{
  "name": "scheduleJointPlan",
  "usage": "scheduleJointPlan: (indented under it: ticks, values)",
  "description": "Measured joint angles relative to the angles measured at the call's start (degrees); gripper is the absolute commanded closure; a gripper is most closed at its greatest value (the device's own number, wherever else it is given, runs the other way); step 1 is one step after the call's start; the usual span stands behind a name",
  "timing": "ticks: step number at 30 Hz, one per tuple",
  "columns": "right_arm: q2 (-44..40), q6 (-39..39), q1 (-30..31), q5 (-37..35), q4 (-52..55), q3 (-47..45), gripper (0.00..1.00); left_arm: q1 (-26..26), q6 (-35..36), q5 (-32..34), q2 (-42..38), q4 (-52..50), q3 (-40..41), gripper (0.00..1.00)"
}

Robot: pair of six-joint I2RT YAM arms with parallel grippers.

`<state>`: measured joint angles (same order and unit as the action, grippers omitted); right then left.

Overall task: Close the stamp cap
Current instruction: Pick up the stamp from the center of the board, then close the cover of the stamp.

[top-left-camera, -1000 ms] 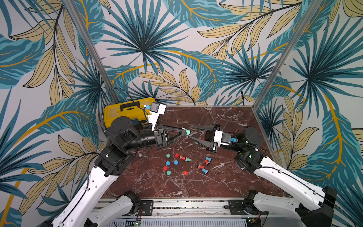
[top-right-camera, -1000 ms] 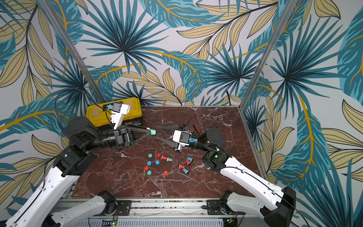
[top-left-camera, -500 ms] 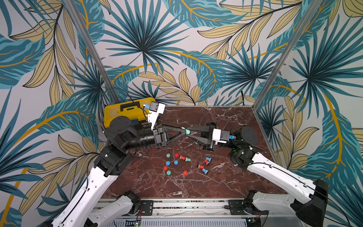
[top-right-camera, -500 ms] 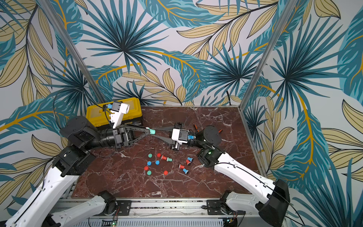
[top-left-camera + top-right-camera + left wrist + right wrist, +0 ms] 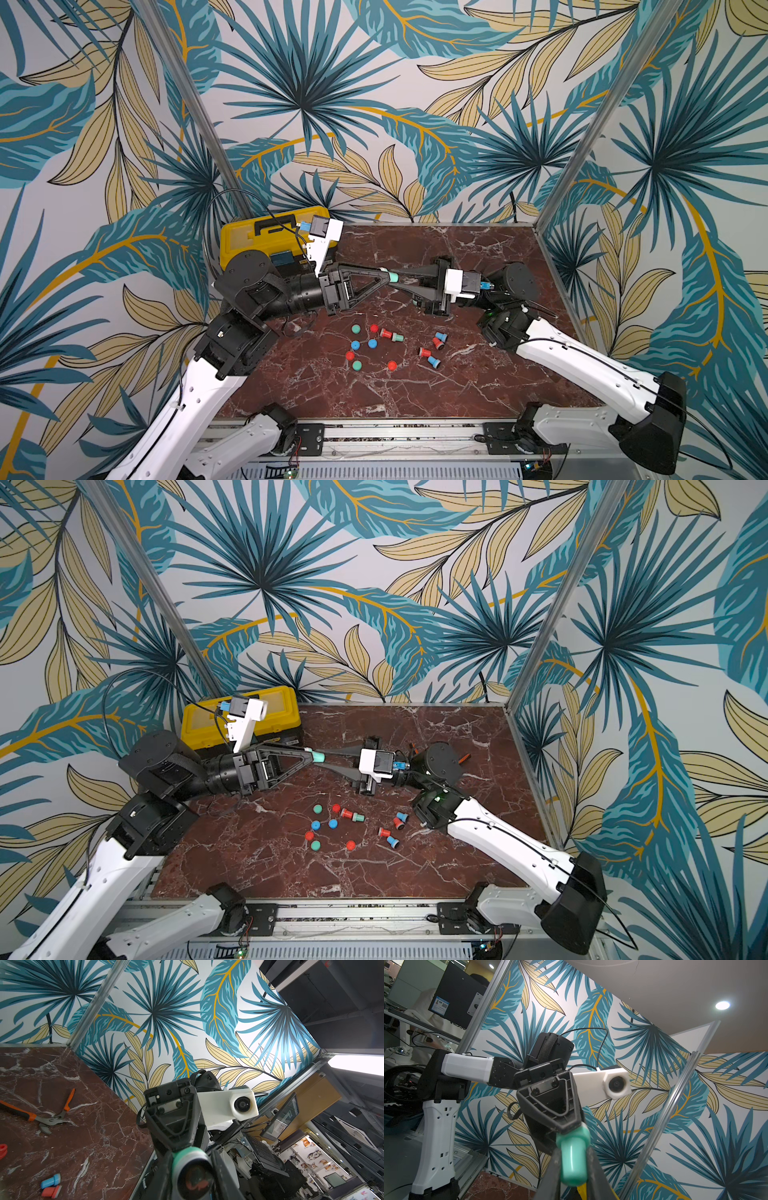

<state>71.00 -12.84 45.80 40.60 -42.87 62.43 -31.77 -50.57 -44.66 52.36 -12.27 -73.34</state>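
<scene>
**Top views.** Green stamp is held in the air, end to end between left gripper and right gripper. Both sets of jaws are clamped on it, tips nearly meeting. The fingers hide most of the stamp, so I cannot tell whether a cap sits on it. On the marble table below the jaws:
- loose caps: seven (three red, two blue, two green)
- lying stamps: six, though they are too small to be sure

One yellow toolbox sits behind the left jaws, partly covered by the arm.

**Left wrist.** Left jaws are tight on the stamp's green rim. Its end face is dark, reddish and blurred. On the table beyond the jaws:
- one pair of orange-handled pliers
- one blue stamp
- one red stamp
- one red piece, cut off at the edge

**Right wrist.** Right jaws are tight on the stamp's barrel, and the finger bases are cut off by the frame. The left jaws hold the flange end beyond.
</scene>
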Motion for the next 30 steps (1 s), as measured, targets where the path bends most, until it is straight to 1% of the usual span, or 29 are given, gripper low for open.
scheduleJointPlan:
  ticks: [1,5,9,12,14,18,21,24,27,30]
  values:
    - [0.0,0.0,0.0,-0.2,0.4,0.0,1.0,0.0,0.3,0.9,-0.3,0.1,0.4,0.58]
    - [-0.6,0.1,-0.1,-3.7,1.8,-0.1,1.0,0.6,2.0,4.8,-2.0,-0.5,2.3,0.43]
    - [-2.8,0.4,-0.1,-8.8,6.1,-0.9,1.0,4.1,4.0,7.4,-2.6,-0.8,3.1,0.41]
    - [-4.3,0.7,-0.1,-13.6,11.7,-0.9,1.0,6.9,7.7,10.1,-2.3,-4.7,2.9,0.4]
    - [-4.9,1.4,-0.1,-17.1,16.2,-0.9,1.0,7.8,12.6,13.7,-1.2,-10.4,1.4,0.38]
    - [-4.9,4.7,-0.1,-24.1,24.6,-0.9,1.0,9.3,21.5,20.9,0.5,-18.2,0.3,0.35]
    - [-4.0,8.9,-0.1,-29.4,31.5,-0.5,1.0,12.4,27.3,25.0,1.4,-21.5,1.2,0.35]
    - [-1.7,14.3,-0.1,-33.4,38.5,1.0,1.0,16.6,31.9,27.3,2.6,-23.2,3.7,0.34]
    - [1.4,20.6,-0.1,-36.3,45.6,2.8,1.0,21.2,35.4,28.2,4.6,-24.1,6.9,0.34]
    - [6.0,27.5,-0.1,-37.7,53.6,5.7,1.0,25.5,38.5,28.6,6.5,-25.1,9.7,0.34]
